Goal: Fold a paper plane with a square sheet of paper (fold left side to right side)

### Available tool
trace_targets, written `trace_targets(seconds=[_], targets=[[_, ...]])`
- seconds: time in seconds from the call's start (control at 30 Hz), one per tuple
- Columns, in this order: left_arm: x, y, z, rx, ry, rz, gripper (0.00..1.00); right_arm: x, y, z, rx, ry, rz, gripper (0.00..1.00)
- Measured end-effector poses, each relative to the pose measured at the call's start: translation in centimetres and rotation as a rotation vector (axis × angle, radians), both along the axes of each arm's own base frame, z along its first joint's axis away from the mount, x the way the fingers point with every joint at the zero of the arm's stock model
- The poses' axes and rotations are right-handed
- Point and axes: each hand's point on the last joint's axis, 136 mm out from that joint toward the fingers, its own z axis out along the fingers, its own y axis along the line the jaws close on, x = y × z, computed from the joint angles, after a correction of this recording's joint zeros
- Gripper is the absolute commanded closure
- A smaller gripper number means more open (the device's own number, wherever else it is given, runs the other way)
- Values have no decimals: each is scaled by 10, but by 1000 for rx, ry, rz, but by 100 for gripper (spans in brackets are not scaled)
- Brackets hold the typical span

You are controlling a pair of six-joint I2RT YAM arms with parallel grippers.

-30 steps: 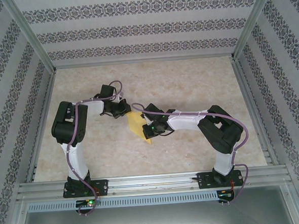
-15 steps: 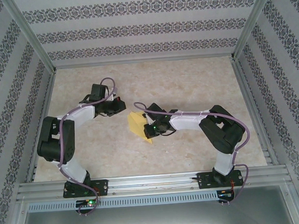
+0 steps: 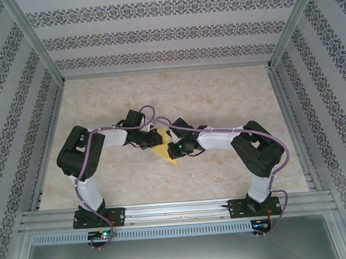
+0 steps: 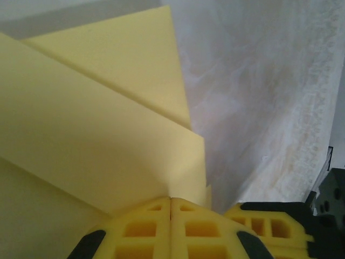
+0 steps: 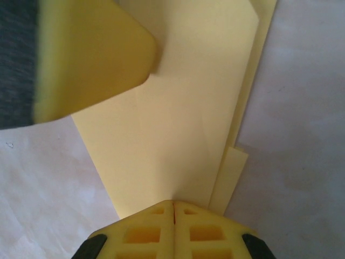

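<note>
Paper [image 3: 167,155]: pale yellow, creased into a narrow pointed stack of layers, lying flat at the centre of the top view with its point toward the lower edge.
Layers: stepped edges run from lower centre to upper left in the left wrist view; a thin strip peeks out on the right in the right wrist view.
Left jaws: together, nothing between them, tips down on the paper's left part.
Right jaws: together too, tips on its right part; a left pad [image 5: 91,59] sits at upper left.
Table [image 3: 218,97]: pale, marbled.
Step in hand: likely pressing a fold flat.
Doing it well: pin with one tip, stroke the other along the crease lightly — thin paper probably buckles if dragged against a loose edge.
</note>
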Motion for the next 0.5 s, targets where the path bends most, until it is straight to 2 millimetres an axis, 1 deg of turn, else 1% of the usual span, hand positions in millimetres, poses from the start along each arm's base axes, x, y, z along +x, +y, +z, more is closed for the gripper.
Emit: trace_targets(seconds=[0.23,0.5], targets=[[5,4,-9,38,1,19,99,0,0,1,12,10,1,100],[5,6,-11,50,2,25,100,0,-5,5,11,59,-11,100]])
